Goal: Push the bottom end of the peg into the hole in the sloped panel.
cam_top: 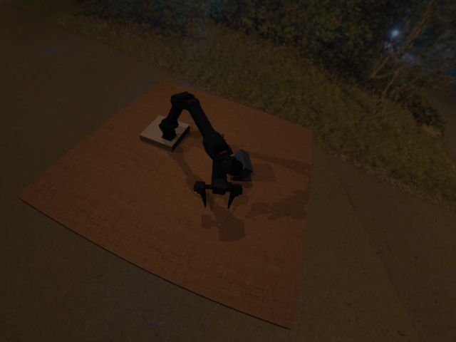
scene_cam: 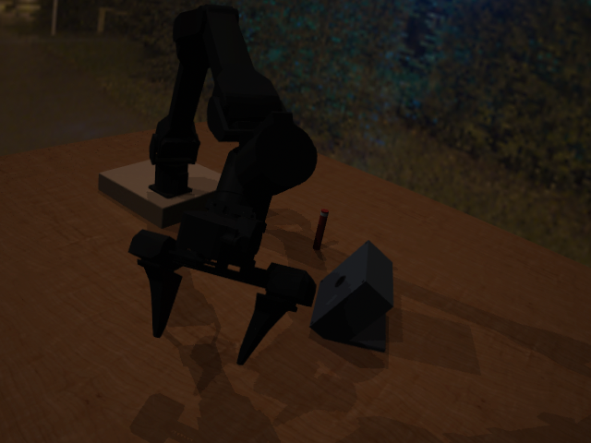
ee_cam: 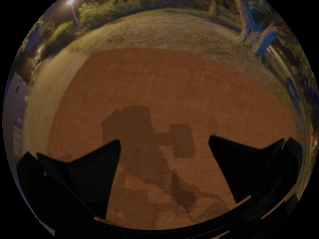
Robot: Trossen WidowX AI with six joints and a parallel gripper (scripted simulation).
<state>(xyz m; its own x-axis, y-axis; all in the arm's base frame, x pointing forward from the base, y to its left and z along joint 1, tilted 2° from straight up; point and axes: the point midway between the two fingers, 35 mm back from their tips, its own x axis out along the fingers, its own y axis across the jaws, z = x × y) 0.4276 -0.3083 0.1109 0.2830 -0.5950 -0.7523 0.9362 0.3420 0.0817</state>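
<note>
Tool (cam_top: 216, 207) (scene_cam: 199, 351) (ee_cam: 166, 142): one, released, fingers wide. Peg (cam_top: 222, 135) (scene_cam: 320, 230): one, red, upright between the sloped panel (cam_top: 243, 163) (scene_cam: 344, 284) and the tabletop's (cam_top: 154, 206) (scene_cam: 62, 286) (ee_cam: 174, 80) grassward edge. I should centre above it, then descend straight.

The arm mostly hides the peg (cam_top: 222, 135) in the top view.

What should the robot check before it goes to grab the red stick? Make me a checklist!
1. Peg standing up on the table: ok.
2. Gripper open, with nothing in it: ok.
3. Gripper lined up with the peg: not ok, it's off to the side.
4. Hole in the sloped panel free of the peg: ok.
5. Peg's shape matches the hole: cannot tell, too small and dark.
</note>
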